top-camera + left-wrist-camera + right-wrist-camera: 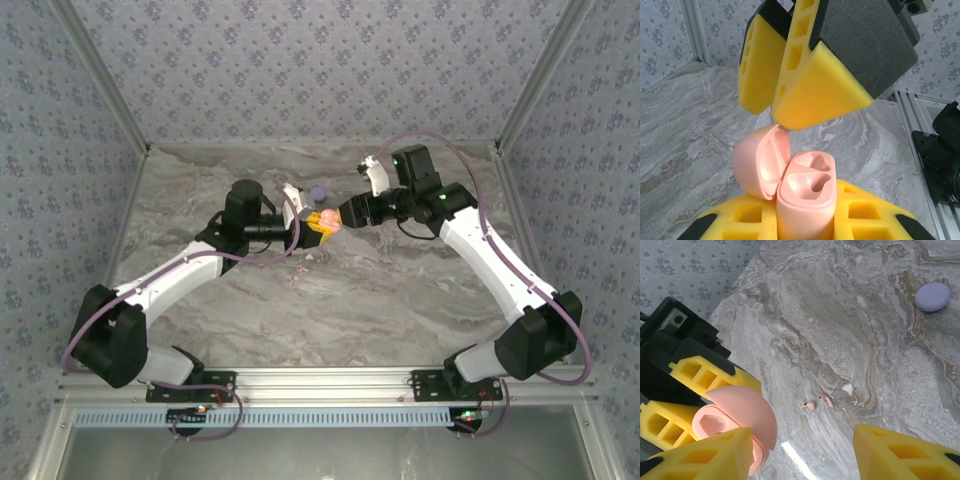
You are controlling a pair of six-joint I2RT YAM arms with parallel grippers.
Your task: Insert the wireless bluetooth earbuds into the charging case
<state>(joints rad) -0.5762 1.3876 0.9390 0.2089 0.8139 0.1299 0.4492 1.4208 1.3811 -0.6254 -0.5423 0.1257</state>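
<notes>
Lying loose on the grey-veined marble tabletop (840, 315), the two tiny pale pink wireless bluetooth earbuds (810, 405) sit just beside each other, the second one (826, 400) a little up and to the right in the right wrist view, with a small white fleck (847, 388) near them. They are well apart from the salmon-pink plastic charging case (805, 192), which is lifted off the table. The case stands upright with its rounded lid (760, 162) swung open to one side, and its two moulded wells face up (their glossy pink floors show plainly in the left wrist view). The left gripper (312, 224) has its yellow foam-padded fingers (715, 377) clamped on the lower body of the case from both sides. The right gripper (805, 460) meets it from the opposite side, its yellow wedge-shaped fingers (710, 455) spread apart and holding nothing. One fingertip is right at the edge of the open lid, and whether it touches the lid cannot be told. In the top view the two grippers come nose to nose above the middle of the table, the case between them. Farther back on the marble, just behind the left gripper, rests a closed lavender oval case (932, 296), apart from the earbuds and from both arms. Floral-patterned grey walls (300, 60) enclose the table on three sides.
</notes>
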